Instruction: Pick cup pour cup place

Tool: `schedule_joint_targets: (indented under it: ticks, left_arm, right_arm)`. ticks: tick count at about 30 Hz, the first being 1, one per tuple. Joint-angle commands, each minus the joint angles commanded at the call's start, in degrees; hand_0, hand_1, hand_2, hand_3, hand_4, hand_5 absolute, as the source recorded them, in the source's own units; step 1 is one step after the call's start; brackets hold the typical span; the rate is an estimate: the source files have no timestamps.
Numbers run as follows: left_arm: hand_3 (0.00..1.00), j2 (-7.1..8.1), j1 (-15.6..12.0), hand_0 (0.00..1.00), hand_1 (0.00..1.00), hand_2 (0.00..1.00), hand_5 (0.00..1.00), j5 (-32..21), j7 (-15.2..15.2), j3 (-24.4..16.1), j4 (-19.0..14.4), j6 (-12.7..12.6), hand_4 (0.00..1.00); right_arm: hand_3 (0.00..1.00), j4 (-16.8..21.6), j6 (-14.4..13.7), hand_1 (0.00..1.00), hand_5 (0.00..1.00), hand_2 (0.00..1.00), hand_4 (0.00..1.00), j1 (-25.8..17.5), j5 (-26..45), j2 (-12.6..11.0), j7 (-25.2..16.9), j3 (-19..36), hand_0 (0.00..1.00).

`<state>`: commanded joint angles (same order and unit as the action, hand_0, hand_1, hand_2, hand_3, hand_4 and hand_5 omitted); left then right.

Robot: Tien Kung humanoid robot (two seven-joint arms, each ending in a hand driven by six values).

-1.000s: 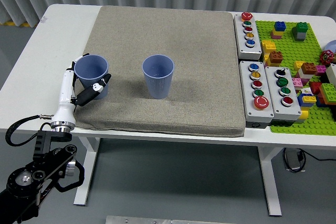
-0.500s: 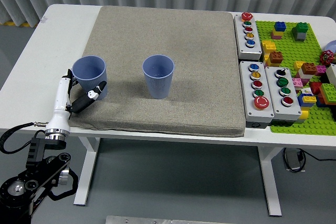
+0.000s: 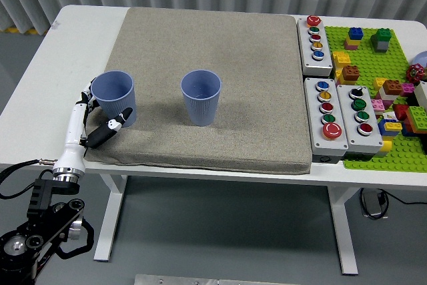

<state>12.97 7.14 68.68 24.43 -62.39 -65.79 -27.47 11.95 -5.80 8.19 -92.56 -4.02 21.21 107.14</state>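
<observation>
Two blue plastic cups stand upright on the grey mat (image 3: 220, 51). The left cup (image 3: 114, 97) is at the mat's left edge, and the second cup (image 3: 201, 97) is near the middle. My left hand (image 3: 99, 119), white with dark fingertips, sits low at the left cup's near-left side. Its thumb (image 3: 108, 129) points toward the cup's base and its other fingers show just behind the cup's left wall. The fingers are spread loosely and do not clasp the cup. The black arm hangs below the table's near edge. No right arm shows.
Three grey button boxes (image 3: 327, 108) lie along the mat's right side. A green baseplate (image 3: 373, 65) with several coloured bricks fills the far right. Bare white table (image 3: 60, 65) lies to the left of the mat.
My left hand has slid down and to the left, away from the left cup, loosening its hold. The cup shifted slightly left and stays upright. The second cup has not moved.
</observation>
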Motion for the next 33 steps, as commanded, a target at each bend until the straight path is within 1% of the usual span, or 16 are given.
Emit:
schedule_joint_targets:
  ticks: [4, 5, 6, 9, 10, 12, 15, 16, 19, 22, 23, 24, 28, 31, 32, 33]
  left_arm:
    - [0.998, 0.4, -2.6, 0.872, 0.909, 0.998, 0.626, 1.6, -0.9, -4.2, -3.8, 1.3, 0.998]
    - [0.998, 0.43, -3.5, 0.918, 0.936, 0.998, 0.755, 2.2, -1.2, -6.0, -5.2, 1.7, 0.998]
    - [0.998, 0.43, -3.7, 0.918, 0.936, 0.998, 0.755, 2.3, -1.3, -6.7, -5.7, 1.7, 0.998]
    - [0.998, 0.58, -5.1, 0.918, 0.936, 0.998, 0.755, 3.1, -2.7, -12.9, -9.9, 1.9, 0.998]
    - [0.998, 0.64, -5.2, 0.902, 0.913, 0.998, 0.959, 3.1, -2.9, -14.6, -10.4, 1.9, 0.998]
    - [0.998, 1.66, -4.7, 0.902, 0.913, 0.998, 0.959, 1.3, -3.5, -18.4, -12.3, 0.7, 0.998]
    - [0.998, 5.55, -1.3, 0.902, 0.913, 0.998, 0.959, -2.7, -4.1, -22.0, -13.5, 1.9, 0.998]
    - [0.935, 6.74, -0.1, 0.843, 0.84, 0.942, 0.998, -3.9, -4.4, -22.7, -13.4, 2.5, 0.861]
    - [0.935, 10.15, 4.6, 0.843, 0.84, 0.942, 0.998, -10.1, -5.5, -24.0, -12.1, 5.6, 0.861]
    - [0.935, 12.03, 8.5, 0.843, 0.84, 0.942, 0.998, -16.5, -5.6, -24.9, -9.7, 8.2, 0.861]
    - [0.94, 12.28, 9.3, 0.837, 0.836, 0.94, 0.998, -18.6, -5.6, -25.0, -9.1, 8.7, 0.825]
    - [0.94, 12.73, 10.5, 0.837, 0.836, 0.94, 0.998, -20.8, -6.0, -25.0, -7.6, 10.1, 0.825]
    - [0.94, 13.66, 12.7, 0.837, 0.836, 0.94, 0.998, -29.5, -7.0, -24.7, -3.5, 14.1, 0.825]
    - [0.948, 14.06, 13.6, 0.835, 0.836, 0.941, 0.998, -36.6, -8.8, -24.3, -0.5, 18.8, 0.828]
    - [0.948, 14.1, 13.7, 0.835, 0.836, 0.941, 0.998, -39.2, -9.0, -24.2, -0.1, 19.6, 0.828]
    - [0.948, 13.97, 14.1, 0.835, 0.836, 0.941, 0.998, -41.8, -10.4, -24.2, 1.4, 21.7, 0.828]
  right_arm:
    - [0.623, 0.0, 0.1, 0.686, 0.38, 0.629, 0.002, 0.0, -0.2, 0.0, 0.0, 0.1, 0.699]
    - [0.623, 0.0, 0.0, 0.687, 0.379, 0.628, 0.002, 0.1, -0.2, 0.0, 0.0, 0.1, 0.699]
    - [0.623, 0.0, 0.0, 0.687, 0.379, 0.628, 0.002, 0.1, -0.2, 0.0, -0.1, 0.1, 0.699]
    - [0.623, -0.1, 0.0, 0.687, 0.379, 0.628, 0.002, 0.2, -0.1, -0.1, -0.1, 0.1, 0.699]
    - [0.623, -0.1, 0.0, 0.686, 0.379, 0.626, 0.002, 0.2, -0.1, -0.1, -0.1, 0.1, 0.699]
    - [0.623, -0.1, 0.0, 0.686, 0.379, 0.626, 0.002, 0.2, 0.3, -0.1, -0.2, 0.0, 0.699]
    - [0.623, -0.1, -0.1, 0.686, 0.379, 0.626, 0.002, 0.3, 0.8, -0.1, -0.3, -0.3, 0.699]
    - [0.623, -0.1, -0.1, 0.686, 0.379, 0.626, 0.002, 0.3, 0.8, -0.1, -0.3, -0.3, 0.699]
    - [0.623, -0.1, -0.1, 0.686, 0.379, 0.626, 0.002, 0.4, 1.0, -0.2, -0.2, -0.5, 0.699]
    - [0.623, -0.1, -0.2, 0.686, 0.379, 0.626, 0.002, 0.6, 1.5, -0.2, -0.2, -0.8, 0.699]
    - [0.623, -0.1, -0.3, 0.686, 0.379, 0.625, 0.002, 0.6, 1.6, -0.2, -0.2, -0.9, 0.699]
    - [0.623, -0.1, -0.3, 0.686, 0.379, 0.625, 0.002, 0.6, 1.7, -0.2, -0.2, -1.0, 0.699]
    - [0.623, -0.1, -0.5, 0.686, 0.379, 0.625, 0.002, 0.9, 2.0, -0.2, -0.2, -1.2, 0.699]
    - [0.623, -0.1, -0.6, 0.686, 0.378, 0.624, 0.002, 1.2, 2.5, -0.2, -0.2, -1.3, 0.699]
    - [0.623, -0.1, -0.6, 0.686, 0.378, 0.624, 0.002, 1.2, 2.5, -0.2, -0.2, -1.3, 0.699]
    - [0.623, -0.1, -0.6, 0.686, 0.378, 0.624, 0.002, 1.3, 2.7, -0.2, -0.3, -1.4, 0.699]
